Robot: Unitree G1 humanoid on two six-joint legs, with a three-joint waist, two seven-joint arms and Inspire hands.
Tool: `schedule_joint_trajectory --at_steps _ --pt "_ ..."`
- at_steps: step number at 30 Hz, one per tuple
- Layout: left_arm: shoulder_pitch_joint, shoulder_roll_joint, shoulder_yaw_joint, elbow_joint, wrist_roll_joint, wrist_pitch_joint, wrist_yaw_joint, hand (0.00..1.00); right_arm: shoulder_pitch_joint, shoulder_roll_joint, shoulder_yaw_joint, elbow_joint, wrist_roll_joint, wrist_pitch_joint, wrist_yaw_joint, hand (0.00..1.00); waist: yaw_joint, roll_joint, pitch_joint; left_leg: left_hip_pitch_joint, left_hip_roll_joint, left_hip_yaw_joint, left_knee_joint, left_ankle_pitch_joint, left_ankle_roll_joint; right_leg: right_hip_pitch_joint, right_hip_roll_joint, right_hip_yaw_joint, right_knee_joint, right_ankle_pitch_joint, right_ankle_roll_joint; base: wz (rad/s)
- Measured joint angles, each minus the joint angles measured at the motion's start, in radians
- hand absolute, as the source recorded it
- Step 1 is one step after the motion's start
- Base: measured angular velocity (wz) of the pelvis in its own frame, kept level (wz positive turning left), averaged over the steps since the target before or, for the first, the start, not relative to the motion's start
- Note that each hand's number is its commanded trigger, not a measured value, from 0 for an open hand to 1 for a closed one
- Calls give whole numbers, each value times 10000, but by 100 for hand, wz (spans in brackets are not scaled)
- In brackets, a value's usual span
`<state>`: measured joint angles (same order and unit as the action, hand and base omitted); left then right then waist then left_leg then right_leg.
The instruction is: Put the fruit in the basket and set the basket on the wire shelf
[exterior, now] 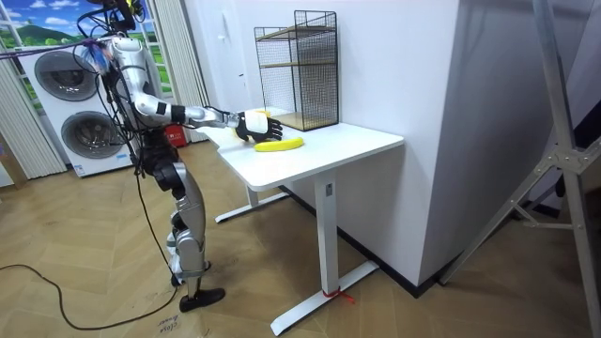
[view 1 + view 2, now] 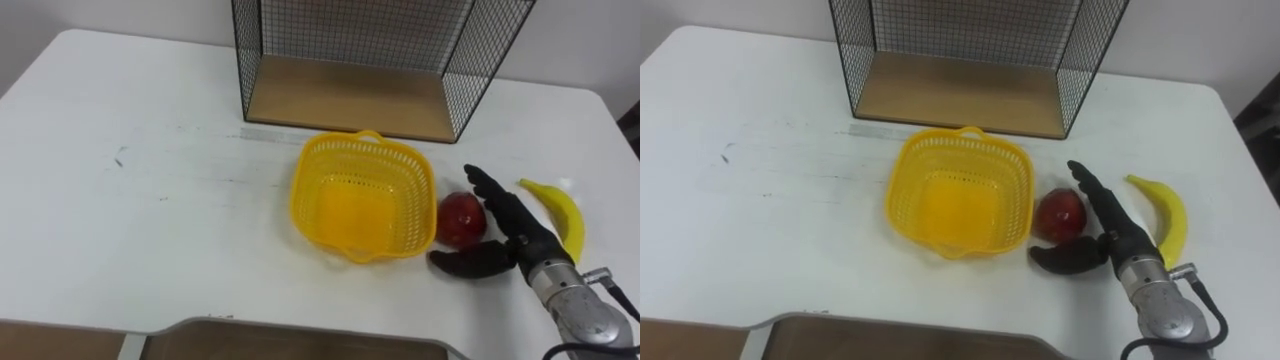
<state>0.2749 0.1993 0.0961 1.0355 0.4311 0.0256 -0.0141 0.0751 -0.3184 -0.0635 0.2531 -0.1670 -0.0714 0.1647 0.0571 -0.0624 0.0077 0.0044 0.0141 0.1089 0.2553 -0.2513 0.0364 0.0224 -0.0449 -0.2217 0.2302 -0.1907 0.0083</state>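
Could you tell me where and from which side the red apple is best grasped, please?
Probably around its round middle, from the robot's right: the apple sits close beside the basket on its left, and the open right hand brackets it, fingers behind, thumb in front.

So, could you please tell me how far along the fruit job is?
Nothing is done yet: the basket sits empty before the shelf. In hand: the open right hand lies beside the apple. Left: apple and banana into the basket, then basket onto the shelf.
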Motion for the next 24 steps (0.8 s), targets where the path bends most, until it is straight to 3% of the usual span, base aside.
schedule_joint_trajectory --at_steps 16,17,18,19,24 --pt "-105 4 24 22 94 255 -203 0 -519 -71 34 876 207 62 378 0 62 -52 -80 -110 14 -108 238 -4 -1 -7 7 -42 96 3 -8 0" --pt "-106 3 23 22 94 292 -203 0 -524 -71 34 877 202 79 388 12 61 -52 -80 -127 14 -126 270 -6 -1 -4 6 -43 98 3 -9 6" --pt "-110 5 23 23 93 370 -203 0 -525 -72 32 876 161 92 404 36 56 -61 -84 -157 9 -159 307 -9 -1 -9 4 -46 98 1 -11 7" --pt "-109 7 24 23 93 401 -203 0 -526 -72 22 876 153 107 416 100 55 -71 -91 -186 5 -178 338 -9 -1 -16 1 -59 94 -2 -13 6" --pt "-87 7 26 14 95 418 -200 0 -658 -93 -217 939 74 329 321 100 49 -143 -140 -247 -26 -266 374 -7 1 -16 -30 -137 90 -8 -9 5"
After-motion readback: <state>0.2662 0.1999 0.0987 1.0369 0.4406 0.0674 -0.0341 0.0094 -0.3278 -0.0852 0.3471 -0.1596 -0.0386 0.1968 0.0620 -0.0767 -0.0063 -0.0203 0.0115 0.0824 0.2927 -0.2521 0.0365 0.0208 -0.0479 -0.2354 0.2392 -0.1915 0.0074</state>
